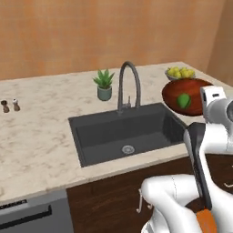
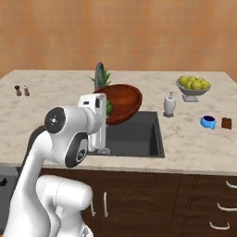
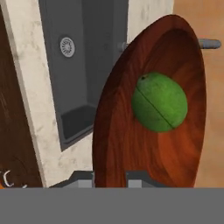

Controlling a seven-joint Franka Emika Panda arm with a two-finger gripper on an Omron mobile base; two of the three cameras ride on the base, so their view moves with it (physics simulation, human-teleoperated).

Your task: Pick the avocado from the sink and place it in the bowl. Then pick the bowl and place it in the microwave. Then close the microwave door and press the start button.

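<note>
The left base view is looking forward and down from behind the arm's left, over the sink (image 1: 125, 132) and counter (image 1: 41, 132). The right base view is facing the same sink from behind the arm's right. The hand view is looking close along the bowl (image 3: 127, 144), sharing the sink

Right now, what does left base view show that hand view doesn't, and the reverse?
Left base only: potted plant, grey pedestal bowl of lemons, two shakers on the counter. Hand only: gripper shut on the bowl's rim, seen edge-on. Both: sink with its drain, faucet, bowl lifted and tilted, avocado inside it.
</note>
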